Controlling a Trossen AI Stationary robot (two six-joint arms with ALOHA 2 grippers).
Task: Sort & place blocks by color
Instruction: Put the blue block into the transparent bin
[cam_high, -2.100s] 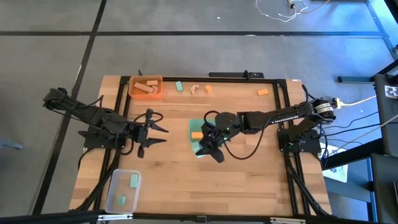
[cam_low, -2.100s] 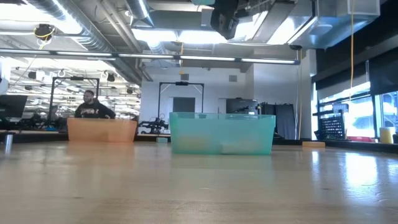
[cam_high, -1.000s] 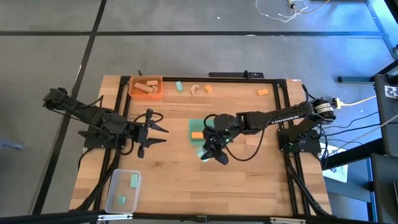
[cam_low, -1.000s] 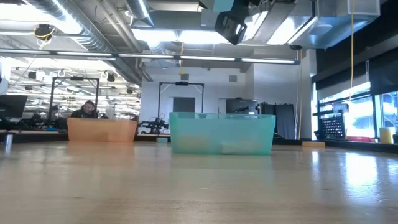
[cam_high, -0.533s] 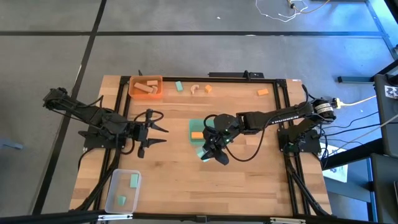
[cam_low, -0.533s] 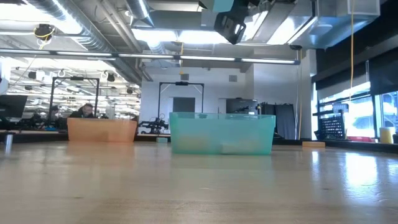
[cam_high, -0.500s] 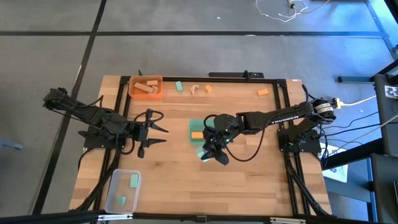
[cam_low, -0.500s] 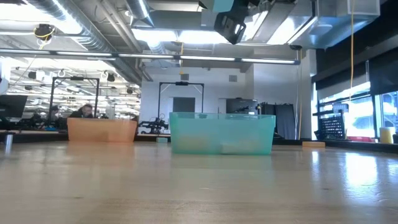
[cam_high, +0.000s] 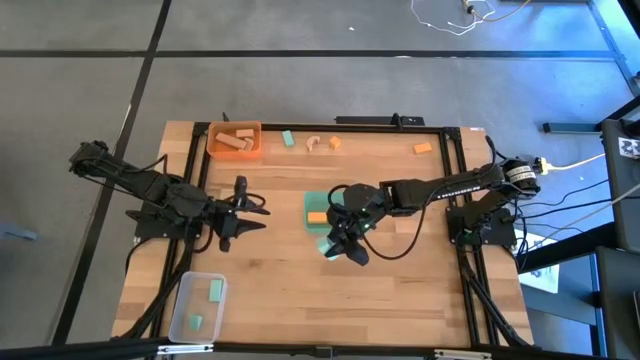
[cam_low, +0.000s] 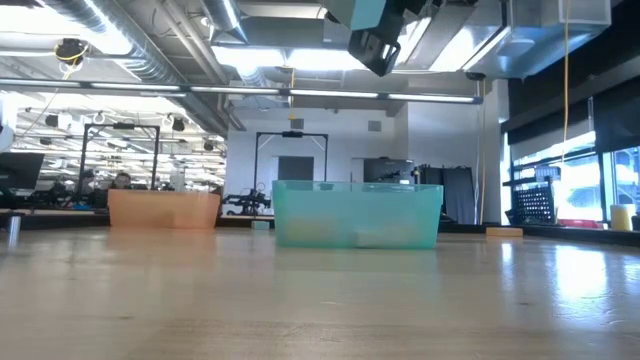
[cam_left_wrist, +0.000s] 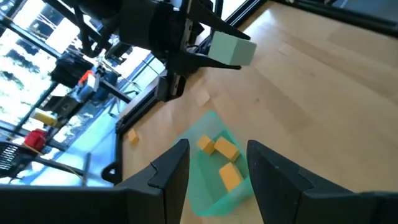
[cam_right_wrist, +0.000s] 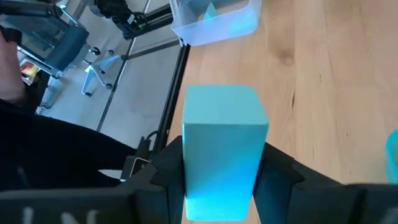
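Sorting looks about half done. On the bench (cam_high: 400, 290), the orange tray (cam_high: 234, 139) holds pale wood blocks (cam_high: 238, 140), the green tray (cam_high: 312, 212) orange blocks (cam_left_wrist: 219, 152), the clear tray (cam_high: 199, 305) two mint-green ones; four blocks lie loose near the far edge. The right gripper (cam_high: 343, 240), lifted just beside the green tray, pinches a mint-green block (cam_right_wrist: 221, 151). The left gripper (cam_high: 243, 210) waits half-spread, holding nothing.

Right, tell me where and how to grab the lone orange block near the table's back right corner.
Probably from straight above: take the orange block at its middle, jaws across its two long sides. It lies flat on the table, longer than wide, with nothing close beside it.
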